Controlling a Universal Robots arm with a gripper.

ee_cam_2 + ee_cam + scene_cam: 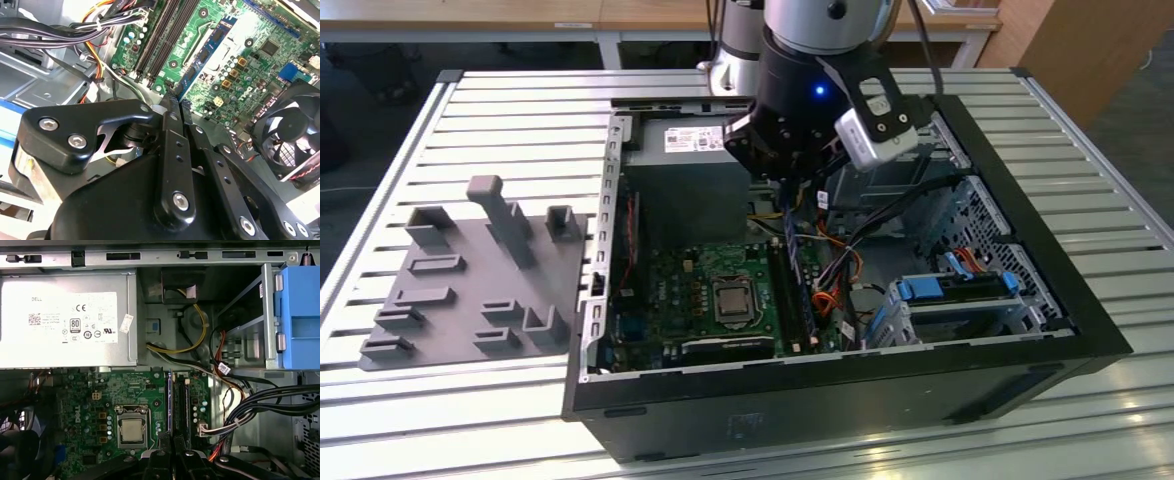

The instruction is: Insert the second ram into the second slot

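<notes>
The jaws of the gripper (172,441) are clamped on the ram stick (170,400), which is held edge-on at the slots (181,405) of the motherboard (95,390). The motherboard and a grey power supply (65,340) are housed in the open case (854,370).

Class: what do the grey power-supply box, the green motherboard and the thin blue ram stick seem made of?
Grey power-supply box: probably sheet metal, dull sheen, folded edges. Green motherboard: likely lacquered laminate, slightly glossy, with soldered parts. Thin blue ram stick, in the gripper: probably similar board, seen edge-on.
</notes>
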